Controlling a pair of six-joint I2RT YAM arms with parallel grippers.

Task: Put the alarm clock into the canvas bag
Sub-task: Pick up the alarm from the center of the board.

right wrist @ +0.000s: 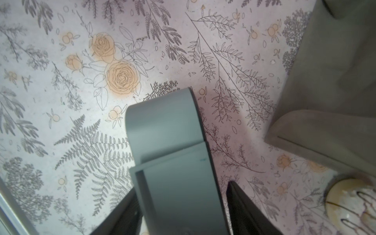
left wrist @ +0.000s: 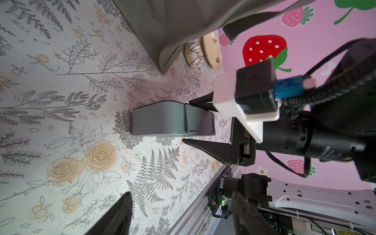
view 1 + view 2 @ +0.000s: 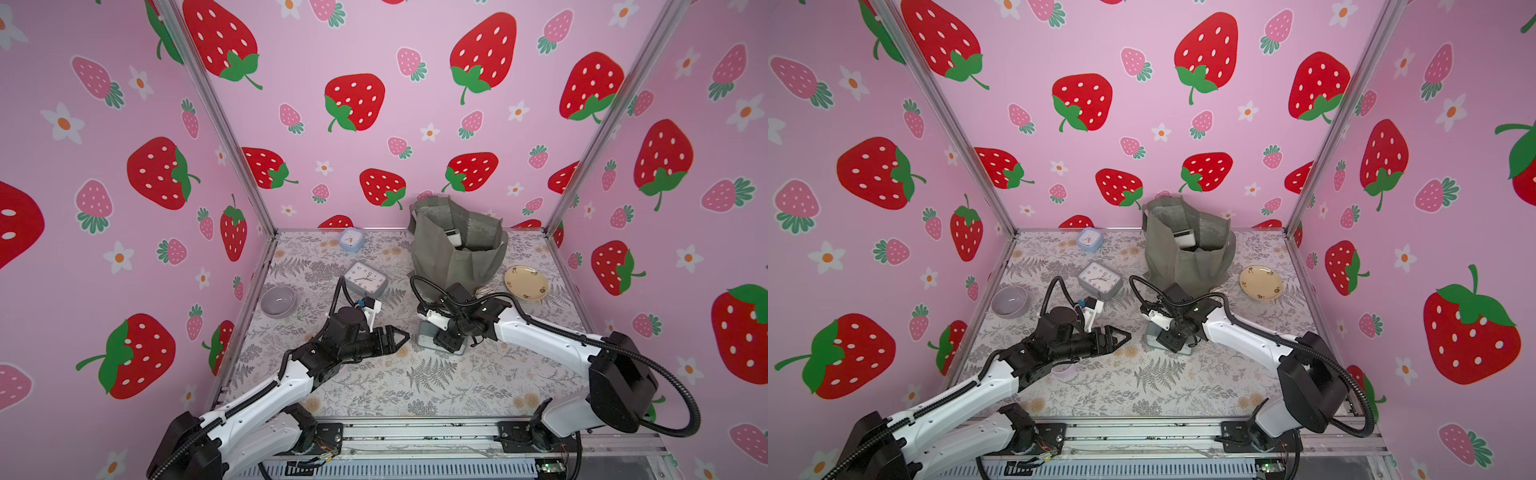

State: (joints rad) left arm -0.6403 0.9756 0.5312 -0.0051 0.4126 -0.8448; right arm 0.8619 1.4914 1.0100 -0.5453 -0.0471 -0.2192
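**Right hand [image 1: 181,187] astride clock [image 1: 166,126] on table [image 3: 457,386]**

The grey clock lies on the table, just in front of the bag [image 3: 453,257], apart from it and outside it. The right hand reaches down over the clock with its jaws apart, one finger on each side. One finger meets the casing; the other shows a gap. The left hand [image 3: 401,336] hovers nearby, jaws apart, holding nothing.

Alarm clock [image 2: 162,120] before canvas bag [image 3: 449,257], plate [image 3: 526,282] at its right; bowl [image 3: 278,301] far left.
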